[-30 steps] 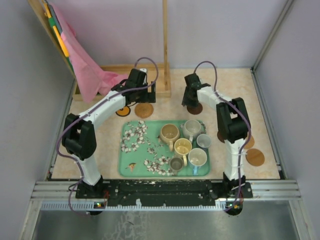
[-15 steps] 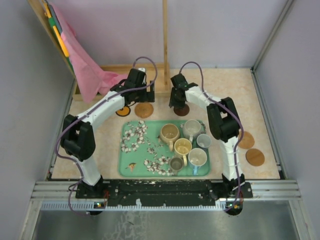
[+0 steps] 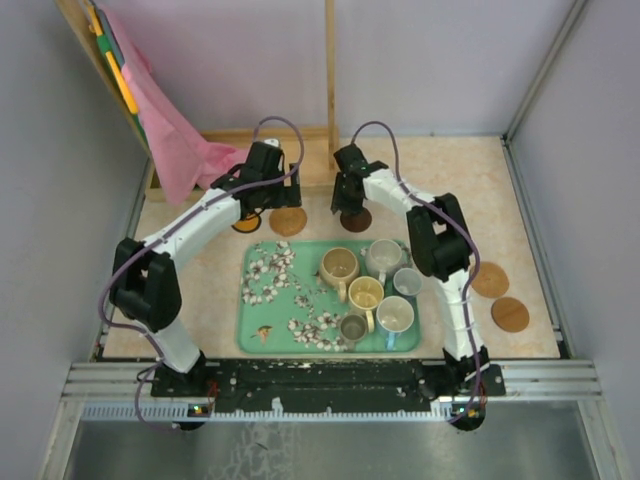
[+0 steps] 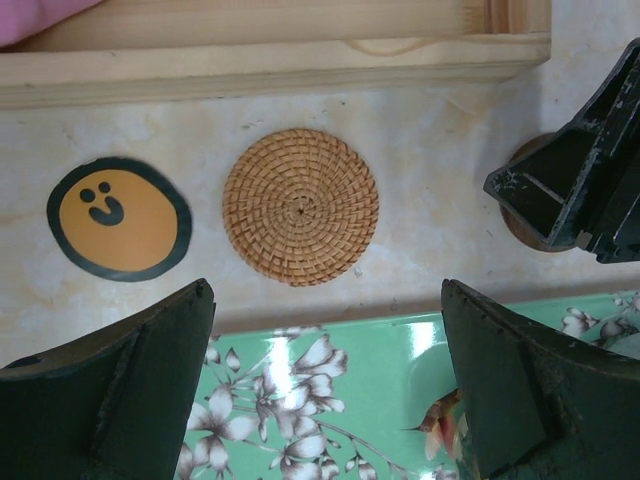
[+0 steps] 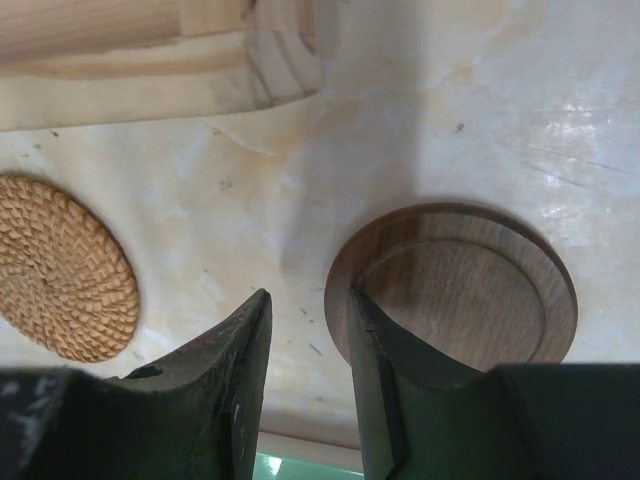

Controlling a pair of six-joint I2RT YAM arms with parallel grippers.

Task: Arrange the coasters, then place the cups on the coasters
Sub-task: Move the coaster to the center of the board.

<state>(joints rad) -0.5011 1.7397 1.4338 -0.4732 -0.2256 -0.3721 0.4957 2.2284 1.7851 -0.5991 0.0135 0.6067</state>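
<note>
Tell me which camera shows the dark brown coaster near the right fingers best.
Right wrist: the dark brown coaster shows up large, rim and recess clear. Top external shows a dark patch; left wrist only a sliver behind the right gripper.

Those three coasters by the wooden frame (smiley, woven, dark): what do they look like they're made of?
Smiley coaster: thin, flat, printed face with a slightly uneven cut edge; maybe card or rubber, can't tell which.
Woven coaster: rattan or a similar plant fibre, coiled spiral weave, matte.
Dark coaster: wood, faint grain, raised rim ring, dull satin finish.
</note>
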